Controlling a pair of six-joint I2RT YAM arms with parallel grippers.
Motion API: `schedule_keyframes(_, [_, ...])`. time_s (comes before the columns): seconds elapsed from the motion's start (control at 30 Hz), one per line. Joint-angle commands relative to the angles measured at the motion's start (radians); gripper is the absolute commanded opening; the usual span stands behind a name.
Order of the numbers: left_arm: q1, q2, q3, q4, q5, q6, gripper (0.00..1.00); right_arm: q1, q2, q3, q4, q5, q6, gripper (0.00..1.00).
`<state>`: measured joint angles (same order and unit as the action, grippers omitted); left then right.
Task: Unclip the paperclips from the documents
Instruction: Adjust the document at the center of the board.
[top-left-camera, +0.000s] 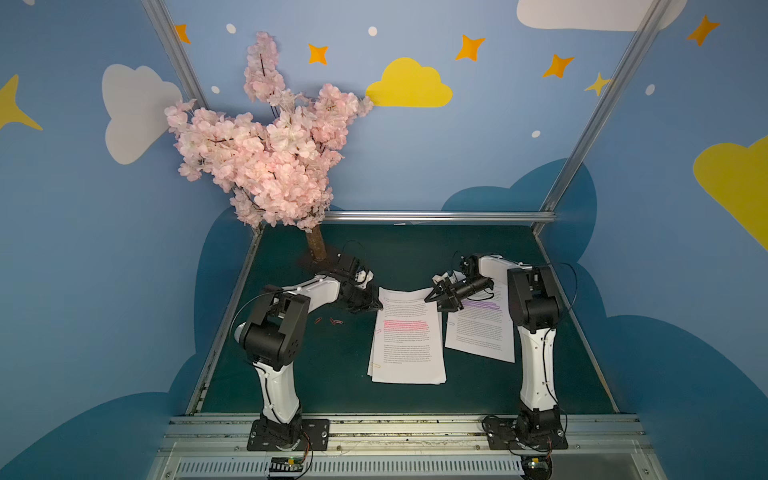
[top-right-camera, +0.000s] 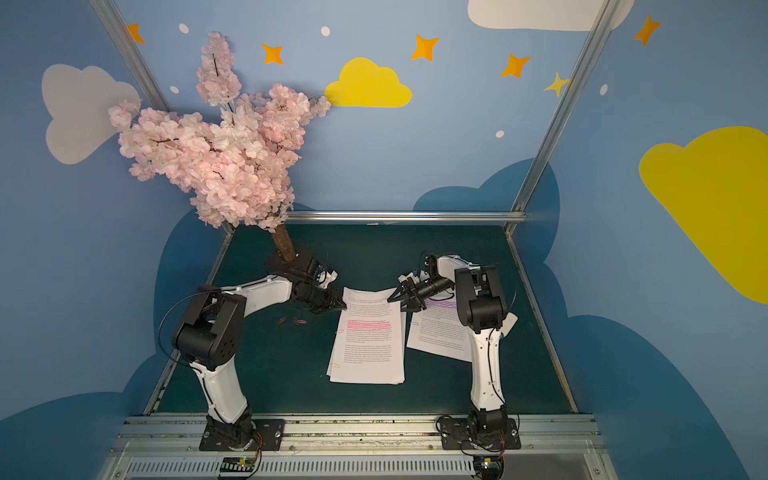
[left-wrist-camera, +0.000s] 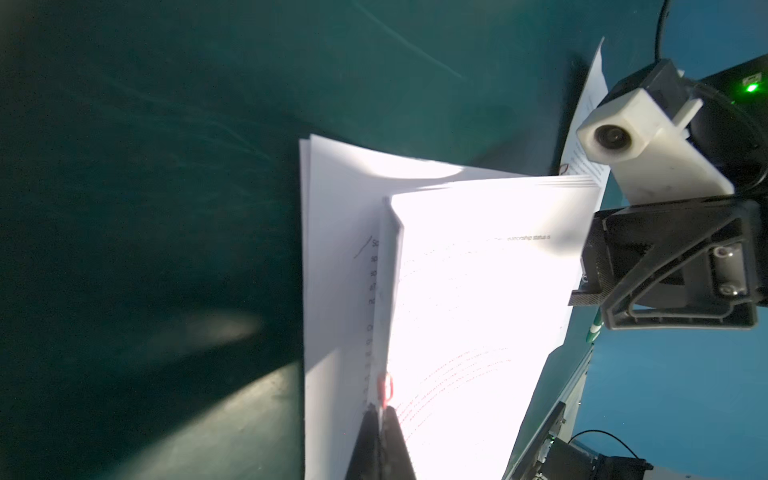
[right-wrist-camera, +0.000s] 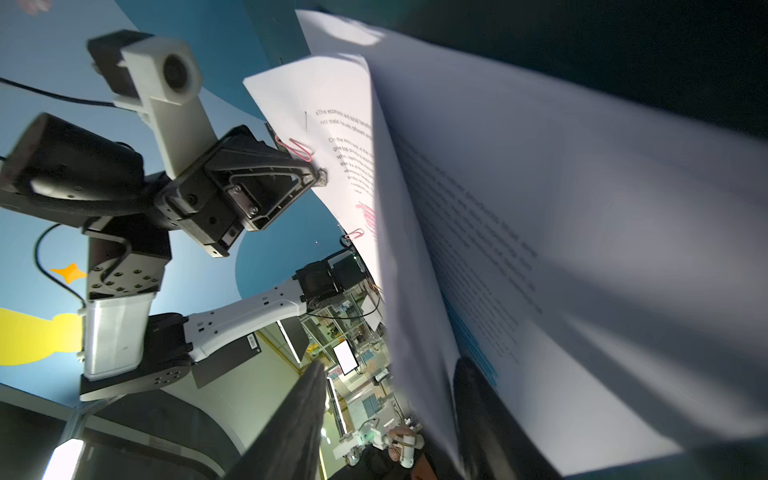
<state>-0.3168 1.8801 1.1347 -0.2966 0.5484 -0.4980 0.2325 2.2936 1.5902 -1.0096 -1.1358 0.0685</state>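
Observation:
In both top views a pink-band document (top-left-camera: 409, 345) lies mid-mat over another stack, and a purple-band document (top-left-camera: 482, 328) lies to its right. My left gripper (top-left-camera: 380, 308) (left-wrist-camera: 381, 411) is shut on the pink-band document's lifted left edge. A red paperclip (left-wrist-camera: 385, 386) (right-wrist-camera: 296, 150) sits just past its tips. My right gripper (top-left-camera: 434, 303) (right-wrist-camera: 390, 365) stands open at that document's far right corner, the raised sheets between its fingers. One of those fingers (right-wrist-camera: 478, 399) rests against a blue-band page (right-wrist-camera: 473, 353). More paperclips (top-left-camera: 377, 365) cling to the left edge.
Loose paperclips (top-left-camera: 336, 321) lie on the green mat (top-left-camera: 291, 374) left of the documents. A pink blossom tree (top-left-camera: 270, 149) stands at the back left, its trunk (top-left-camera: 316, 245) just behind my left wrist. Metal rails border the mat.

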Motion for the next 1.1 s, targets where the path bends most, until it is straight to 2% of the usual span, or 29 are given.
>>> schedule_keyframes(0.0, [0.004, -0.036, -0.008, 0.045, 0.025, -0.024, 0.03, -0.008, -0.046, -0.021, 0.09, -0.057, 0.058, 0.51])
schedule_keyframes(0.2, [0.002, -0.03, -0.023, 0.089, 0.037, -0.057, 0.03, 0.004, -0.034, -0.042, 0.13, -0.092, 0.088, 0.51])
schedule_keyframes(0.47, [-0.004, -0.012, -0.09, 0.264, 0.062, -0.195, 0.03, 0.017, -0.026, -0.091, 0.159, -0.069, 0.096, 0.51])
schedule_keyframes(0.77, [-0.004, -0.014, -0.098, 0.229, 0.068, -0.167, 0.03, 0.017, -0.069, -0.102, 0.19, -0.015, 0.126, 0.51])
schedule_keyframes(0.83, [-0.004, -0.015, -0.095, 0.203, 0.059, -0.145, 0.08, 0.017, -0.092, -0.087, 0.158, 0.012, 0.104, 0.51])
schedule_keyframes(0.97, [0.002, -0.012, -0.098, 0.174, 0.04, -0.108, 0.27, 0.022, -0.12, -0.055, 0.071, 0.053, 0.039, 0.51])
schedule_keyframes(1.07, [0.014, -0.005, -0.105, 0.188, 0.042, -0.11, 0.49, 0.028, -0.122, -0.039, 0.019, 0.073, -0.001, 0.51])
